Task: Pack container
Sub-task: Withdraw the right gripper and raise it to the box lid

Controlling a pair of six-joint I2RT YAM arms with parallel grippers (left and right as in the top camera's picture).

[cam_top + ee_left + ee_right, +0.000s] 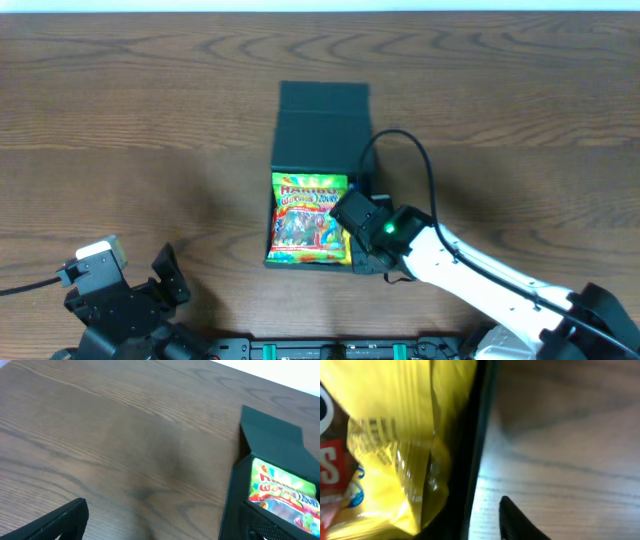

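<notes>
My right gripper (352, 213), arm stretched from the near right, hangs beside the "Haribo" packet (303, 215) inside the open container (322, 112) on the table (130, 120), jaw gap indiscernible; my left gripper (150, 277) sits near-left, spread wide, empty.

We see a dark brown wood-grain desk (150, 120) filling the view, evenly lit, with a thin pale strip (320, 5) running beyond its far edge.

Teal-blk container (322, 120), yellow candy bag (305, 215)
</notes>
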